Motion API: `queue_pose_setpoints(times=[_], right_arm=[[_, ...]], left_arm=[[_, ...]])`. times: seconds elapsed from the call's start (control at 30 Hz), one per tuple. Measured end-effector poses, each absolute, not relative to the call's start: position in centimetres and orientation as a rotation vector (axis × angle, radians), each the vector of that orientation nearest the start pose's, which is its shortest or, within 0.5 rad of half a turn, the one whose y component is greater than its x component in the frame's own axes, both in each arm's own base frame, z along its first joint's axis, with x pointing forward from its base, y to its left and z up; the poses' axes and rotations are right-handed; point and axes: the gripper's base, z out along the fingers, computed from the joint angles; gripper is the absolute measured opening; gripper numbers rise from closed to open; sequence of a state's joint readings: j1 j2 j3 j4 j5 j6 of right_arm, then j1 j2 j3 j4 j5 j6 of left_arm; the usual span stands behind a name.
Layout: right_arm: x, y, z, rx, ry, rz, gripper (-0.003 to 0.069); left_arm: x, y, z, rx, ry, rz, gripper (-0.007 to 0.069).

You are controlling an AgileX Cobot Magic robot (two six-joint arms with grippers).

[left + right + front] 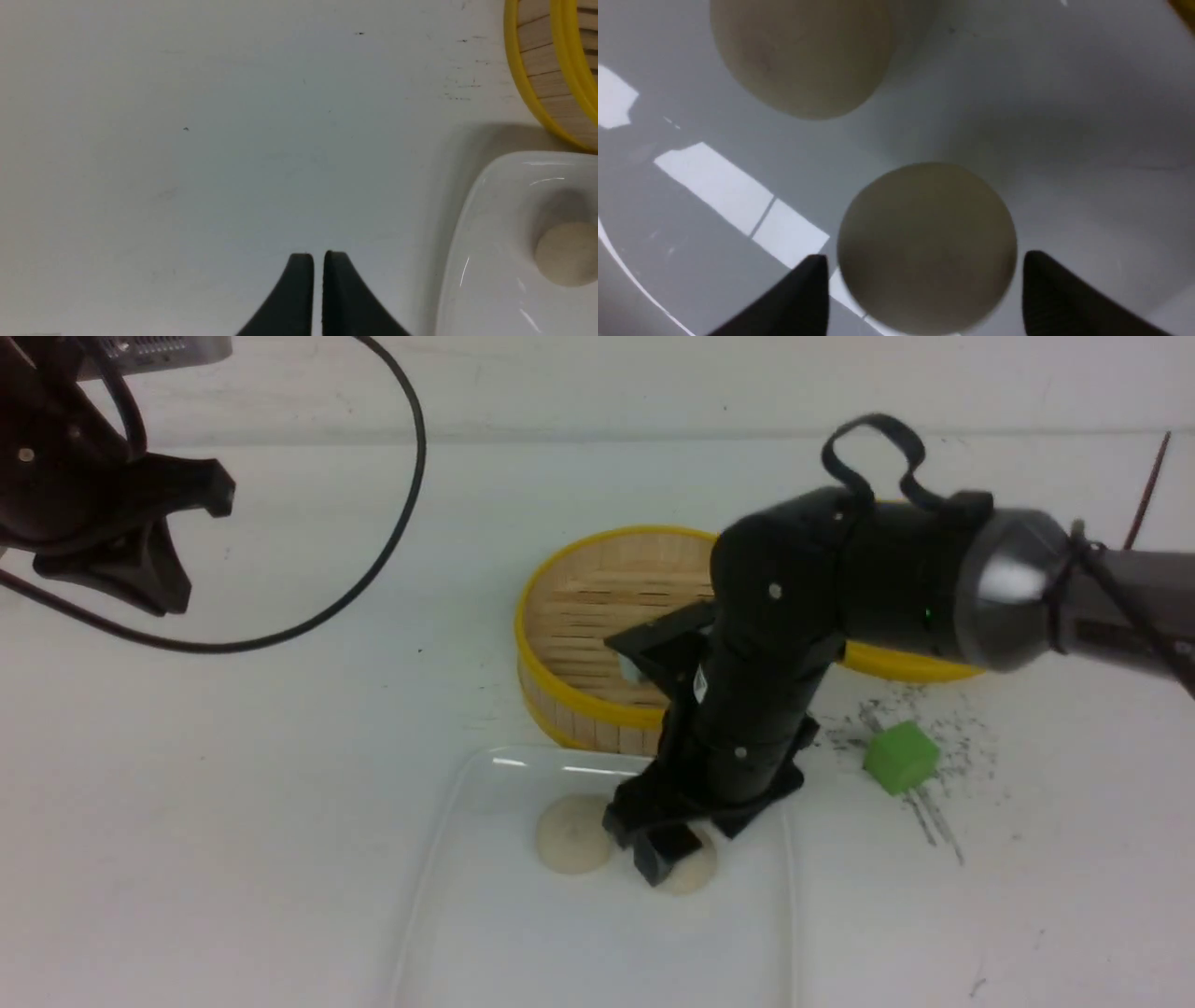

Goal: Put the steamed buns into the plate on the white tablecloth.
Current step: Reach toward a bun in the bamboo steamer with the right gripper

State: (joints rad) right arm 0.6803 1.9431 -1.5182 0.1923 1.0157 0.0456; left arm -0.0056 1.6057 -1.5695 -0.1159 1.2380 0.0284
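Note:
The white plate (560,943) lies on the white tablecloth (233,784) at the near middle. Two off-white steamed buns rest in it: one at the left (571,835), one under my right gripper (697,875). My right gripper (665,851) is open and straddles that bun (927,242) with a small gap on each side; the other bun (803,51) lies beside it on the plate (1064,116). My left gripper (177,569) hangs at the far left, shut and empty (317,255). The left wrist view shows the plate (486,280) and one bun (567,254). The pale yellow bun is out of view.
The round yellow-rimmed bamboo steamer (579,616) stands just behind the plate, partly hidden by my right arm; its edge shows in the left wrist view (537,79). A yellow lid rim (910,665) shows behind the arm. A green cube (901,758) sits right of the plate among dark scuffs.

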Motion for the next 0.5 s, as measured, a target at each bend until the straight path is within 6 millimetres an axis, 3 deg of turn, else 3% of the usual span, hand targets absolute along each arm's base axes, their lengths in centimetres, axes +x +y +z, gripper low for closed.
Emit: queue_pose_setpoints(times=[0.03,0.13,0.2,0.23,0.27,0.37,0.43,0.5], right_arm=[[31.2,26.3,23.3,-0.779,2.845,0.364,0.0639],[34.6,25.1,26.5,-0.657,2.719,0.375,0.0671],[35.9,24.6,27.1,-0.601,2.682,0.380,0.0666],[37.9,24.2,27.3,-0.535,2.621,0.387,0.0645],[38.2,24.2,27.2,-0.529,2.615,0.388,0.0645],[41.9,24.3,24.6,-0.458,2.552,0.388,0.0567],[42.8,24.7,23.4,-0.454,2.547,0.386,0.0532],[43.8,25.3,20.5,-0.474,2.584,0.371,0.0475]], left_arm=[[33.2,-1.2,35.5,0.024,2.753,-0.156,0.0055],[33.2,-1.2,35.5,0.024,2.753,-0.154,0.0058],[33.2,-1.2,35.5,0.024,2.753,-0.154,0.0060],[33.2,-1.2,35.5,0.024,2.753,-0.155,0.0063],[33.2,-1.2,35.5,0.024,2.753,-0.155,0.0064],[33.2,-1.2,35.5,0.024,2.753,-0.155,0.0067],[33.2,-1.2,35.5,0.024,2.753,-0.155,0.0069],[33.2,-1.2,35.5,0.024,2.752,-0.155,0.0071]])
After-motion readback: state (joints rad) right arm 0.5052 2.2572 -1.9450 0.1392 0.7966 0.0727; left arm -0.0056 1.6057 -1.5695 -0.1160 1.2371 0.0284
